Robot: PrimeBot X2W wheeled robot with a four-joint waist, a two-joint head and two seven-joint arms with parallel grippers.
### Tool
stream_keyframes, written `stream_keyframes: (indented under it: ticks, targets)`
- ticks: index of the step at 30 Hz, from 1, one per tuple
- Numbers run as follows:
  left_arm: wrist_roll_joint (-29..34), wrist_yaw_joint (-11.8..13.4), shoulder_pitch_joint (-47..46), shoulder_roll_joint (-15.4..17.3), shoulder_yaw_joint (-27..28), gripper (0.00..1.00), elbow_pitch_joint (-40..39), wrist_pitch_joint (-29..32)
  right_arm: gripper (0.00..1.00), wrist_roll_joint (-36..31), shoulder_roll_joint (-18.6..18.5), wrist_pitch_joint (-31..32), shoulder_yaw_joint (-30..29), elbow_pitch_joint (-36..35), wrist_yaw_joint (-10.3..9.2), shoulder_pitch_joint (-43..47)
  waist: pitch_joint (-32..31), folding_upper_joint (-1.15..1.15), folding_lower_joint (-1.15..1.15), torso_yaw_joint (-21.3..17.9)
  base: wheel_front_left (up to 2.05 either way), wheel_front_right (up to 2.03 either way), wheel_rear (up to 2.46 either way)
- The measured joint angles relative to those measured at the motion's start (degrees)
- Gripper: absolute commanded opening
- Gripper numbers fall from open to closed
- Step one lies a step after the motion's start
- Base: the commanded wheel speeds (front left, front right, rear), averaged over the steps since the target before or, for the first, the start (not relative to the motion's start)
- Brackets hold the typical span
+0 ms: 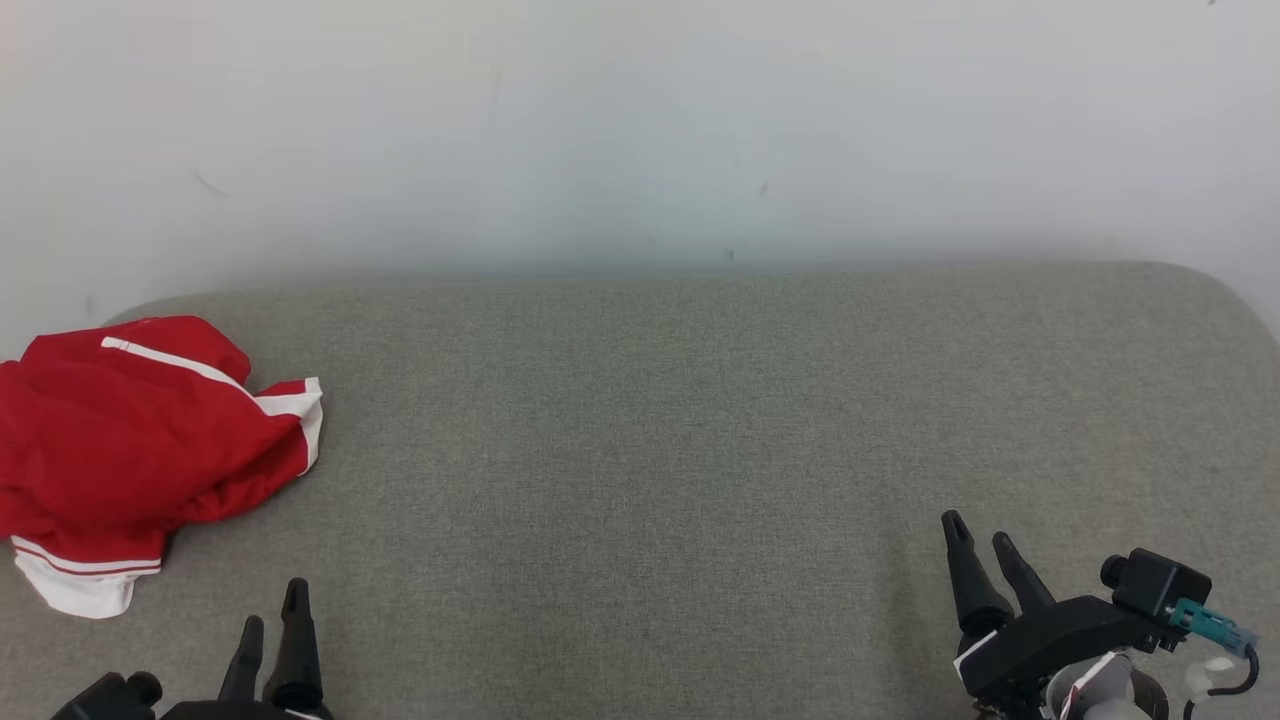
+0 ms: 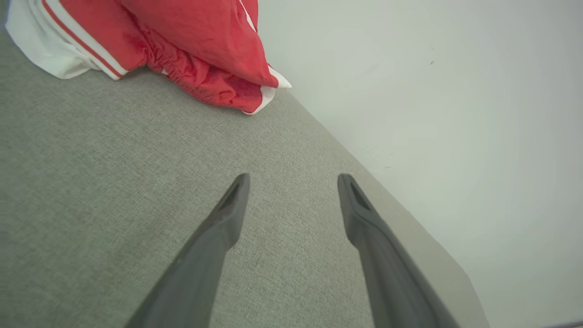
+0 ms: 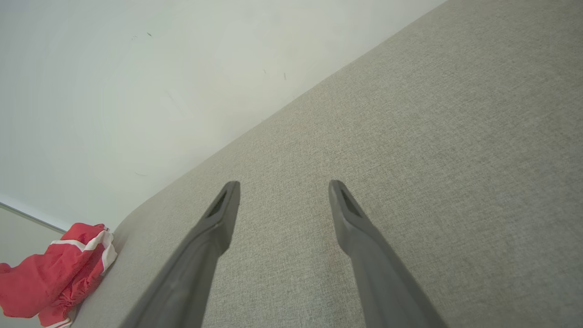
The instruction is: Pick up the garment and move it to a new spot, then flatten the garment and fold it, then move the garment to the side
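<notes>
My left tool (image 1: 273, 605) sits at the near edge of the counter (image 1: 650, 450), towards its left corner, and its two dark fingers stand wide apart with nothing between them; in the left wrist view (image 2: 295, 178) only grey fabric shows in the gap. My right tool (image 1: 978, 530) is at the near edge towards the right corner, its jaws also spread wide and empty, fingertips over bare grey cloth in the right wrist view (image 3: 283, 184).

The garment (image 1: 140, 440) lies crumpled in a heap at the counter's left edge, close to the far left corner. It is red with white stripes and a white band along one hem, and part of it runs off the head view's left side. It is near my left tool but not touching it (image 2: 182, 36), and well apart from my right tool (image 3: 50, 278).

A pale wall (image 1: 640, 130) rises behind the counter's far edge.
</notes>
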Motion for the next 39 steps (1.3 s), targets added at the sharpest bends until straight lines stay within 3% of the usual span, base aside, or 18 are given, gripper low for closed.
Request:
stream_keyframes:
  ticks: [25, 39]
  targets:
    - [20.03, 3.49, -0.06, 3.89, -5.95, 1.0, -0.03, -2.55, 1.0, -21.32, -3.88, -2.82, 7.89, 1.0, -3.76, -1.09, -0.72, 0.0, 0.0, 1.2, 0.0, 0.0, 0.0]
    - [26.81, 5.03, -0.03, 4.41, -6.86, 1.0, -1.99, -3.8, 1.0, -29.05, -4.23, -4.37, 4.63, -0.3, -5.24, -1.01, -1.06, 0.0, 0.0, 1.09, 0.0, 0.0, 0.0]
